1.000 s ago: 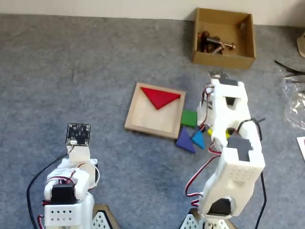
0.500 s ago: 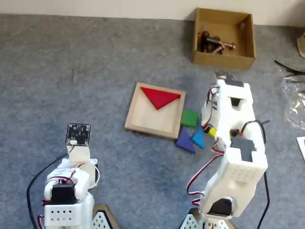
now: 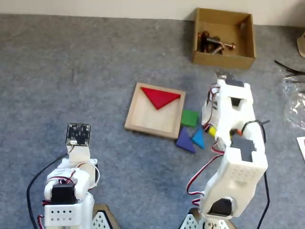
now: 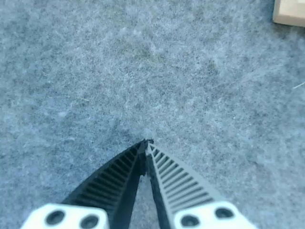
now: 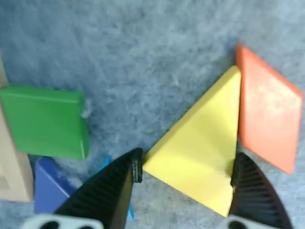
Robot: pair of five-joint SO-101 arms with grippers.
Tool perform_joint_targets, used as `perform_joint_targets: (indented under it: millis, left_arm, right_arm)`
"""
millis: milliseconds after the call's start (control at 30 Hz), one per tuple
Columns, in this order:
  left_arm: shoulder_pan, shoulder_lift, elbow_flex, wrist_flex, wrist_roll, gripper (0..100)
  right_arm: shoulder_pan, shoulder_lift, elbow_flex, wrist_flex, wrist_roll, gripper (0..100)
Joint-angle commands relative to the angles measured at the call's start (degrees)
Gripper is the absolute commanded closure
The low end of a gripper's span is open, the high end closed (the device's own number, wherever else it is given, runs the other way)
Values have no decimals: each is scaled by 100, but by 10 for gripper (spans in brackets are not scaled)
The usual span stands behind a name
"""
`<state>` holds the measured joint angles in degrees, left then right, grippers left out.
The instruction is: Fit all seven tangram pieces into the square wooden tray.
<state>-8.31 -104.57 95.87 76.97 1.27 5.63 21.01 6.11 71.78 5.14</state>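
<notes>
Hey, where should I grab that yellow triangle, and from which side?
Come straight down, since the yellow triangle lies flat on the carpet. Pinch from its corner nearest the green piece across to the bare part of the opposite edge, clear of the orange piece abutting it.

Square wooden tray (image 3: 145, 123) at mid-table; large triangle (image 3: 159, 97) lies in its far half. Square piece (image 3: 189, 118) sits just right of the tray. In front of that, two pieces side by side: corner triangle (image 3: 185, 140) at the tray's near right corner, small triangle (image 3: 198, 138) to its right. Further right, mid-size triangle (image 5: 200, 157) sits between the spread jaws of the right gripper (image 5: 186, 167), parallelogram (image 5: 267, 124) edge-on against it. Cardboard box (image 3: 223, 38) is behind, far right. Left gripper (image 4: 145, 143) is near left, over carpet (image 3: 71, 71), well apart from the tray.
</notes>
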Motion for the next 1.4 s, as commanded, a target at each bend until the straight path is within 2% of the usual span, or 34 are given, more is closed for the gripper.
perform_joint_targets:
  millis: [0,200,567,667,867,1067,1367]
  left_arm:
    - [-75,-31,127,26,-35,993]
    - [-75,-31,127,26,-35,993]
    - [-75,-31,127,26,-35,993]
    - [-75,-31,127,26,-35,993]
    - [-75,-31,127,26,-35,993]
    - [-75,-31,127,26,-35,993]
    - [-75,-31,127,26,-35,993]
  right_arm:
    - [66,-84,-31,-145,-18,736]
    - [66,-84,-31,-145,-9,759]
    - [-268,-84,189,-145,993,834]
    - [-303,-84,163,-145,1064,848]
    - [-330,-101,180,-101,1073,841]
    - [-330,-110,189,-101,1433,745]
    - [-338,-119,189,-92,1574,739]
